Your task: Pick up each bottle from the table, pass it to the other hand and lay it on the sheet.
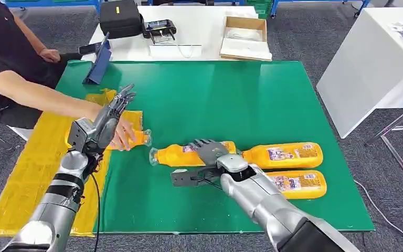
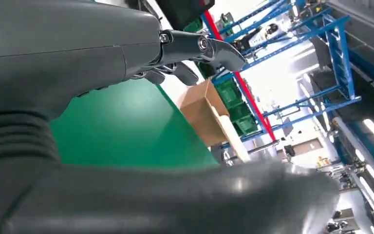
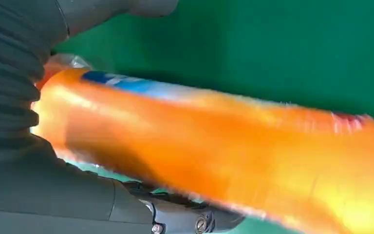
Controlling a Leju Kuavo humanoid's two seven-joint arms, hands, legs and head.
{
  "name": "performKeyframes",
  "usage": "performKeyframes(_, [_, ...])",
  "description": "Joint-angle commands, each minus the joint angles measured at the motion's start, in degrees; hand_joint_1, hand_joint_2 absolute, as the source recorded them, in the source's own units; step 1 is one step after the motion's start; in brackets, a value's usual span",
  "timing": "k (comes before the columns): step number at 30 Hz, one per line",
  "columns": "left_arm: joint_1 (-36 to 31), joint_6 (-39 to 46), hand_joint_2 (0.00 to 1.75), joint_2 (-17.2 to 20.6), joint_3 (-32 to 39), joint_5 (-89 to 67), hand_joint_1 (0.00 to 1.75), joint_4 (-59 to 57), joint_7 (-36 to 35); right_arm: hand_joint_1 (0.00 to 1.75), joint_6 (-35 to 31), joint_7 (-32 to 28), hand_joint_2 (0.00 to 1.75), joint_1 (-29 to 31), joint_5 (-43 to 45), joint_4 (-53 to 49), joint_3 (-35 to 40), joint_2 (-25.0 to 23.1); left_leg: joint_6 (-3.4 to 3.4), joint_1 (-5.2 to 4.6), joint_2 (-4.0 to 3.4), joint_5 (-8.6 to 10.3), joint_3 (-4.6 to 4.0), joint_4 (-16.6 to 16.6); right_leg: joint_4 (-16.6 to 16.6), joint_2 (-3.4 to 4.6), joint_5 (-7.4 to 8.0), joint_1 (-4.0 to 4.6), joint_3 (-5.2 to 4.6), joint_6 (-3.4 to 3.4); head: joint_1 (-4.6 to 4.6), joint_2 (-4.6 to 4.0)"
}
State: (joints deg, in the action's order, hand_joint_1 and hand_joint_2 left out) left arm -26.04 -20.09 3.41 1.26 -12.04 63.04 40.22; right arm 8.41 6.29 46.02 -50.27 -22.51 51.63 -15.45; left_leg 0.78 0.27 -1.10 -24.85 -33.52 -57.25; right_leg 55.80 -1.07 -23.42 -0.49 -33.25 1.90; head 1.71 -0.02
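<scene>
The right hand [image 1: 210,152] is open over an orange bottle [image 1: 181,155] lying on the green tabletop [image 1: 231,100], its fingers straight and not yet closed around it. Two more orange bottles lie just beside it: one [image 1: 286,155] end to end with it, another [image 1: 296,184] nearer the robot. The left hand [image 1: 110,113] is raised over the edge of the yellow sheet [image 1: 36,163], fingers spread and holding nothing. A person's hand [image 1: 123,134] grips a fourth bottle [image 1: 136,139] at the sheet's edge, just behind the left hand.
</scene>
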Motion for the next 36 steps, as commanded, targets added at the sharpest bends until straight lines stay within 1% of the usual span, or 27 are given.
performKeyframes(1, [-1.09,-0.46,0.0,-2.1,2.89,-0.4,0.0,-0.56,-0.22,0.0,1.12,1.1,1.75,1.18,-0.23,5.74,2.23,0.83,-0.01,0.02,0.16,0.01,0.04,0.01,-0.01,-0.07,-0.02,0.01,0.08,-0.02,-0.07,0.0])
performKeyframes(3, [-1.24,-0.36,0.0,-2.43,3.28,-0.58,0.0,-0.62,-0.22,0.0,2.63,2.54,1.75,1.13,-1.09,6.11,2.41,0.92,-0.04,0.05,0.11,-0.03,0.11,0.01,-0.02,0.04,-0.04,0.04,0.13,-0.05,-0.04,0.0])
performKeyframes(5, [-1.73,-0.86,0.0,-2.68,3.19,-0.7,0.0,-1.19,-0.22,0.0,2.94,3.03,1.75,0.48,-1.04,6.24,1.6,1.54,-0.04,0.03,0.18,0.0,0.11,0.02,-0.02,-0.06,-0.04,0.03,0.14,-0.04,-0.02,0.0])
performKeyframes(6, [-1.92,-0.95,0.0,-2.75,3.09,-0.82,0.0,-1.48,-0.22,0.68,2.56,2.94,1.75,0.12,-0.78,6.28,0.89,1.79,-0.05,0.05,0.29,0.0,0.15,0.01,-0.03,-0.13,-0.07,0.04,0.2,-0.06,-0.04,0.0])
performKeyframes(7, [-2.03,-1.74,0.0,-2.92,3.07,-0.28,0.0,-1.75,-0.22,1.75,2.38,2.93,1.75,-0.12,-0.8,6.39,0.53,2.15,-0.04,0.05,0.24,0.02,0.1,0.02,-0.05,-0.14,-0.03,0.05,0.14,-0.04,-0.02,0.0])
performKeyframes(12, [-1.58,-1.91,0.0,-3.04,2.65,-0.03,0.0,-1.15,-0.22,1.75,1.63,2.12,1.75,-0.52,-0.62,6.36,-1.18,3.0,-0.02,0.05,0.31,0.04,0.17,0.02,-0.07,-0.18,-0.02,0.05,0.22,-0.03,-0.02,0.0])
performKeyframes(14, [-1.27,-1.98,0.0,-2.92,2.5,0.02,0.0,-0.42,-0.22,1.75,-0.5,1.69,1.75,-0.82,0.55,5.89,-3.48,2.9,-0.01,0.05,0.18,0.02,0.16,0.01,-0.07,-0.09,0.0,0.05,0.2,-0.02,-0.02,0.0])
performKeyframes(16, [-1.37,-1.77,0.0,-2.86,2.13,-0.25,0.0,-0.5,-0.22,1.75,-2.65,0.51,1.75,-1.06,2.08,5.27,-6.2,2.87,0.0,0.05,0.25,0.06,0.17,0.03,-0.08,-0.13,0.0,0.04,0.24,-0.02,-0.02,0.0])
performKeyframes(18, [-1.43,-2.05,0.0,-3.23,2.41,0.78,0.0,-0.5,-0.47,1.75,-6.68,-2.72,1.75,-1.51,4.85,3.86,-10.2,3.18,0.03,0.05,0.31,0.09,0.17,0.02,-0.07,-0.16,-0.01,0.03,0.25,-0.03,-0.02,0.0])
performKeyframes(21, [-1.34,-2.03,0.0,-3.3,2.33,0.89,0.0,-0.25,-0.53,1.75,-6.64,-2.89,1.75,-1.22,4.84,4.11,-10.43,3.2,0.05,0.0,0.14,0.08,0.13,0.01,-0.05,-0.06,0.04,-0.04,0.18,0.03,-0.02,0.0])
performKeyframes(22, [-1.34,-2.03,0.0,-3.3,2.33,0.89,0.0,-0.25,-0.53,1.75,-6.64,-2.89,1.75,-1.22,4.84,4.11,-10.43,3.2,0.04,-0.01,0.2,0.07,0.14,0.0,-0.03,-0.08,0.03,-0.05,0.19,0.03,-0.02,0.0])
performKeyframes(24, [-0.77,-2.22,0.0,-3.89,3.09,2.36,0.0,0.74,-0.87,1.75,-10.8,-6.99,1.75,-2.37,9.17,2.2,-15.26,3.3,0.03,0.01,0.24,0.06,0.15,-0.01,-0.03,-0.09,0.01,-0.04,0.22,0.0,-0.02,0.0])
performKeyframes(25, [-0.27,-2.06,0.0,-4.44,3.53,3.5,0.0,2.16,-1.7,1.75,-12.18,-10.78,1.75,-2.54,12.97,1.12,-19.38,3.54,0.03,0.0,0.23,0.06,0.16,0.0,-0.05,-0.11,0.01,-0.04,0.23,0.03,-0.02,0.0])
performKeyframes(26, [-0.21,-1.94,0.0,-5.07,4.17,5.03,0.0,2.75,-3.41,1.75,-14.03,-13.75,1.75,-2.7,15.93,-0.33,-22.7,4.0,0.05,-0.01,0.16,0.07,0.14,0.0,-0.04,-0.08,0.04,-0.06,0.18,0.04,-0.02,0.0])
performKeyframes(27, [-0.01,-1.99,0.0,-5.66,4.81,7.01,0.0,3.6,-5.3,1.75,-16.76,-16.48,1.75,-2.99,17.74,-2.46,-25.3,4.52,0.03,0.01,0.24,0.05,0.14,-0.03,-0.02,-0.1,0.01,-0.04,0.21,0.02,-0.02,0.0])
performKeyframes(28, [0.18,-2.1,0.0,-6.13,5.17,8.6,0.0,4.39,-6.1,1.75,-18.46,-18.02,1.75,-3.12,18.74,-4.33,-27.19,5.04,0.05,-0.01,0.22,0.07,0.08,-0.04,-0.01,-0.1,0.03,-0.05,0.15,0.04,-0.04,0.0])
performKeyframes(30, [0.61,-1.98,0.0,-6.12,4.91,9.05,0.0,5.43,-6.71,1.75,-17.46,-17.75,1.75,-3.3,18.77,-6.32,-27.74,5.58,0.06,-0.04,0.09,0.09,-0.02,-0.03,0.01,-0.01,0.07,-0.08,0.0,0.06,0.0,0.0])
performKeyframes(33, [0.7,-1.83,0.0,-5.94,4.7,9.17,0.0,5.44,-6.77,1.75,-17.07,-17.25,1.75,-3.79,18.43,-6.87,-27.83,5.44,0.03,-0.03,0.26,0.06,0.02,-0.05,0.02,-0.11,0.01,-0.07,0.08,0.03,-0.04,0.0])
performKeyframes(36, [0.7,-1.79,0.0,-5.86,4.68,9.18,0.0,5.31,-6.78,1.75,-17.32,-17.14,1.75,-4.01,18.26,-6.76,-27.77,5.24,0.05,-0.04,0.08,0.07,0.01,-0.02,-0.01,0.0,0.06,-0.07,0.04,0.05,-0.02,0.0])
